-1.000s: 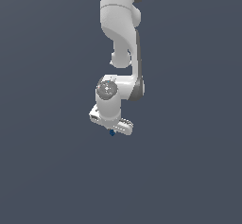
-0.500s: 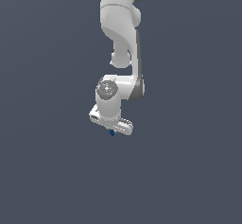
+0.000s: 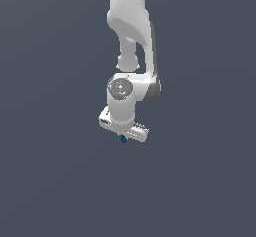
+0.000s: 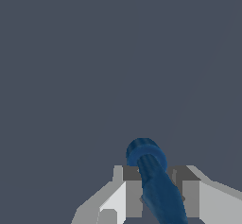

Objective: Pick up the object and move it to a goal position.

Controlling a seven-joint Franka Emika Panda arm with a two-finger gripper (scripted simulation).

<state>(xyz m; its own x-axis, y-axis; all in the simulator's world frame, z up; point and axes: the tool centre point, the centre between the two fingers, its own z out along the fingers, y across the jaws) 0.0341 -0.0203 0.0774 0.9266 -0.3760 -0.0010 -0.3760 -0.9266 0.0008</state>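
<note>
We see the white gripper (image 3: 123,137) clamped on the dark-blue object (image 4: 153,180), which sits between its fingers (image 4: 131,190) and pokes out just below them over the plain grey floor (image 3: 50,181).

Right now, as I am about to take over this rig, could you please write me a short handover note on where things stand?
Gripper: the white Panda gripper has its jaws shut on the small dark-blue elongated object.
Object: held between the jaws, with its rounded end sticking out past them; in the exterior view only a blue tip shows beneath the gripper.
Done: the grasp looks made.
Left: carry it to the goal position. No goal marker shows in either view, and whether the object is off the plain grey surface cannot be told.
</note>
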